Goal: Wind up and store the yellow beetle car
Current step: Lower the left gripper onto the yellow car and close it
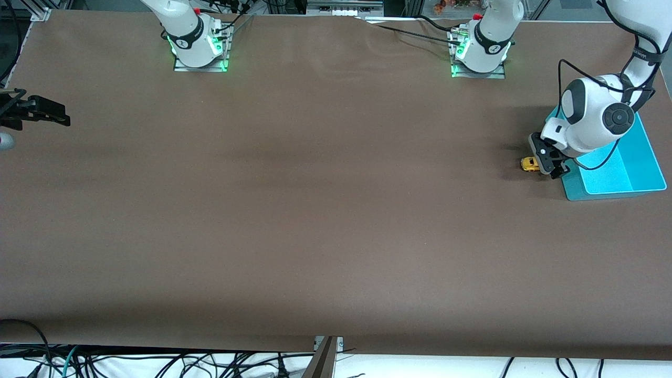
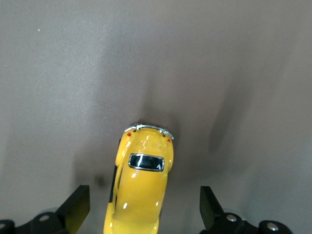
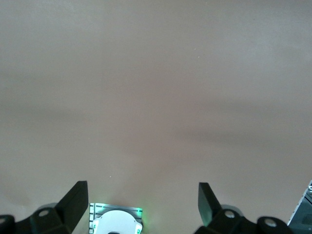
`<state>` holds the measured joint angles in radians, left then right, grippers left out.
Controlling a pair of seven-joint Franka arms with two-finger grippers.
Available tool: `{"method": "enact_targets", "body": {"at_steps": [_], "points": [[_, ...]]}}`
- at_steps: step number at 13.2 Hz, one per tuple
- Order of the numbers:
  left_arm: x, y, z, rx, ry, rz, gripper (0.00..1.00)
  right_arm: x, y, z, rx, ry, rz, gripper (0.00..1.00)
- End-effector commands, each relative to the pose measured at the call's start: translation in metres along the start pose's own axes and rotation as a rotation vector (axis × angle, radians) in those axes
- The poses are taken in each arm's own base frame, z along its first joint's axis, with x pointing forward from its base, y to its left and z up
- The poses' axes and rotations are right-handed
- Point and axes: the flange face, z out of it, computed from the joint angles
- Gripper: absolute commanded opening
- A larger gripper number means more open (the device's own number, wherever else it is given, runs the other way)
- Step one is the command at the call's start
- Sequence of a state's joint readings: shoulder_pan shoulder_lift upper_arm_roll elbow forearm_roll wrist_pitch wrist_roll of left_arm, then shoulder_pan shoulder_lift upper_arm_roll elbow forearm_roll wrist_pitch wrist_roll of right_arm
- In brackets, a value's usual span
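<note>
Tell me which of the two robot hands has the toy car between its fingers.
The left hand, low beside the turquoise plastic bin: the small yellow beetle car sits between its open fingers. The right hand waits over bare table at the right arm's end.

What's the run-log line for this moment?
left gripper: open, straddling yellow beetle car, no grip | car: on table beside turquoise bin | right gripper: open, waiting at right arm's end

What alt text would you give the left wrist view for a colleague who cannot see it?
The yellow beetle car sits on the brown table between the left gripper's open fingers, seen from above, with a gap showing on each side. Its chrome bumper points away from the gripper.
</note>
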<state>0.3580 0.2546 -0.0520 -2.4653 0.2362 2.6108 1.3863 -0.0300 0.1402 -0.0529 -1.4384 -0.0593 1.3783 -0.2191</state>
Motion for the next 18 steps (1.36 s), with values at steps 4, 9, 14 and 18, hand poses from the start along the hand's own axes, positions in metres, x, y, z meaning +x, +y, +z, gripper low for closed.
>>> {"method": "enact_targets", "body": {"at_steps": [4, 9, 14, 18], "points": [[-0.008, -0.004, -0.008, 0.043, -0.006, 0.033, 0.00, 0.001, 0.000, 0.002, 0.037, 0.018, -0.003, 1.00], [0.011, -0.001, -0.040, 0.001, 0.015, 0.018, 0.00, 0.002, 0.000, 0.002, 0.039, 0.017, 0.004, 1.00], [0.013, -0.005, -0.085, -0.250, 0.103, -0.077, 0.00, 0.004, 0.002, 0.005, 0.034, 0.012, 0.008, 1.00], [-0.030, -0.027, -0.130, -0.275, 0.082, 0.084, 0.00, 0.004, 0.002, 0.005, 0.034, 0.013, 0.005, 1.00]]}}
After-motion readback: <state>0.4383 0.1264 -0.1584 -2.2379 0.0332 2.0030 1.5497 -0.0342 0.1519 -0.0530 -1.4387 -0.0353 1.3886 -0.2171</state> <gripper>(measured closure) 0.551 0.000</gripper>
